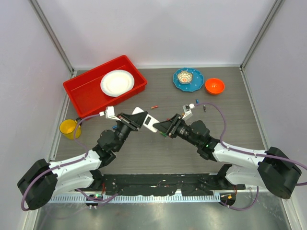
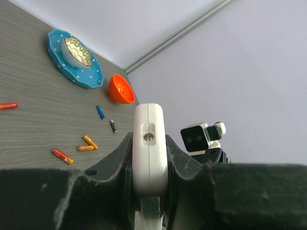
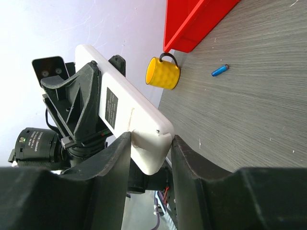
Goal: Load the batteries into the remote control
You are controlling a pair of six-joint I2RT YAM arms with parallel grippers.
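The white remote control point(image 1: 147, 120) hangs in mid-air between both arms. My left gripper point(image 2: 148, 142) is shut on one end of it, edge-on in the left wrist view. My right gripper point(image 3: 151, 139) stands around the other end, both jaws against the remote control's point(image 3: 120, 98) plain white back and rim. Loose batteries lie on the table: a red one point(image 2: 8, 106), a blue one point(image 2: 100, 111), a dark one point(image 2: 113, 126) and orange ones point(image 2: 88, 142). Another blue battery point(image 3: 219, 70) lies near the yellow cup.
A red tray point(image 1: 84, 93) holding a white plate point(image 1: 117, 82) stands at the back left. A yellow cup point(image 1: 69, 128) sits at the left edge. A blue plate with a small bowl point(image 1: 188, 79) and an orange bowl point(image 1: 214, 86) stand at the back right.
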